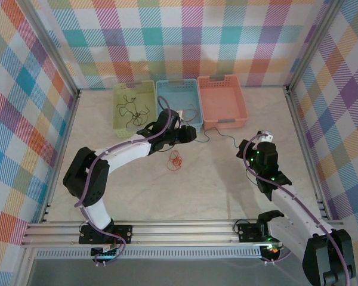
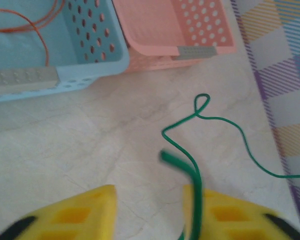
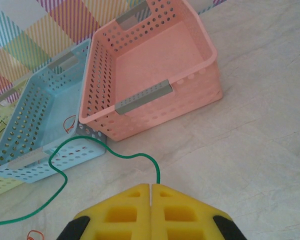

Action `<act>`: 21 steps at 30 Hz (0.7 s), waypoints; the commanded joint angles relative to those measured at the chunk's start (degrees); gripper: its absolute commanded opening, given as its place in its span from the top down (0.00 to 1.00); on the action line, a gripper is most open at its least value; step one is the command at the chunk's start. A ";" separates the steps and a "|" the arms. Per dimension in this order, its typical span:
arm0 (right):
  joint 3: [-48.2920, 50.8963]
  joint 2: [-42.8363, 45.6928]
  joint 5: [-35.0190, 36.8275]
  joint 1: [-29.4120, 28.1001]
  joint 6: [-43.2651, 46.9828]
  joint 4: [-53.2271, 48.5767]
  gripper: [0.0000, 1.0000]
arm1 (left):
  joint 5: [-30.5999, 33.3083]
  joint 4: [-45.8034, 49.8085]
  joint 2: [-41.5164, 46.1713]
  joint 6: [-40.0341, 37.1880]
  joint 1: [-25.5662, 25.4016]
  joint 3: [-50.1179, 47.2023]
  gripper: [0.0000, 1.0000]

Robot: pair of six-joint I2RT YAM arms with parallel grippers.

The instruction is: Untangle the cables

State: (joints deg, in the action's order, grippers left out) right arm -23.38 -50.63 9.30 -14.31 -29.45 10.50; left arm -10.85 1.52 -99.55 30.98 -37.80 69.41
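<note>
Overhead, the green cable (image 1: 224,138) is stretching between the two arms, hanging above the table (image 1: 215,185) just in front of the baskets; the right gripper (image 1: 246,148) is sitting at its right end and the left gripper (image 1: 190,134) at its left end, close to the front of the blue basket (image 1: 173,98).

At the right wrist, the right gripper (image 3: 150,186) is pinching the green cable (image 3: 80,142), its yellow fingers (image 3: 120,210) pressing flat together with the strand coming out of the seam; the cable is snaking away past the pink basket (image 3: 190,95) and the blue basket (image 3: 40,95).

At the left wrist, the left gripper (image 2: 149,192) is standing with jaws apart, bare table showing in the gap; the green cable (image 2: 225,120) is running down the inner edge of one finger (image 2: 220,215), blurred there, and whether it is touching the pad cannot be told.

An orange cable (image 1: 176,159) is lying in a loose coil on the table near the left gripper; black cables (image 1: 131,110) are lying in the green basket (image 1: 144,95); a thin orange-red cable (image 2: 30,25) is resting in the blue basket (image 2: 90,75).
</note>
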 commanded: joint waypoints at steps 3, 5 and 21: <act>0.31 0.11 -0.32 0.11 0.98 1.82 1.00 | 5.56 1.74 0.36 -1.28 -0.28 2.60 0.90; 0.26 0.29 0.39 0.07 0.98 1.34 1.00 | 7.16 2.94 0.94 -1.70 -0.02 2.60 1.00; -0.35 2.53 11.86 0.19 -1.66 -5.76 1.00 | 4.01 6.27 24.56 0.13 19.34 -12.73 1.00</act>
State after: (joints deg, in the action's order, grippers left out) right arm -23.35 -48.77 17.12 -14.50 -30.87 5.45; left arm -5.52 7.44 -76.86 30.63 -19.22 57.54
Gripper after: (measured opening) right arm 0.062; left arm 0.052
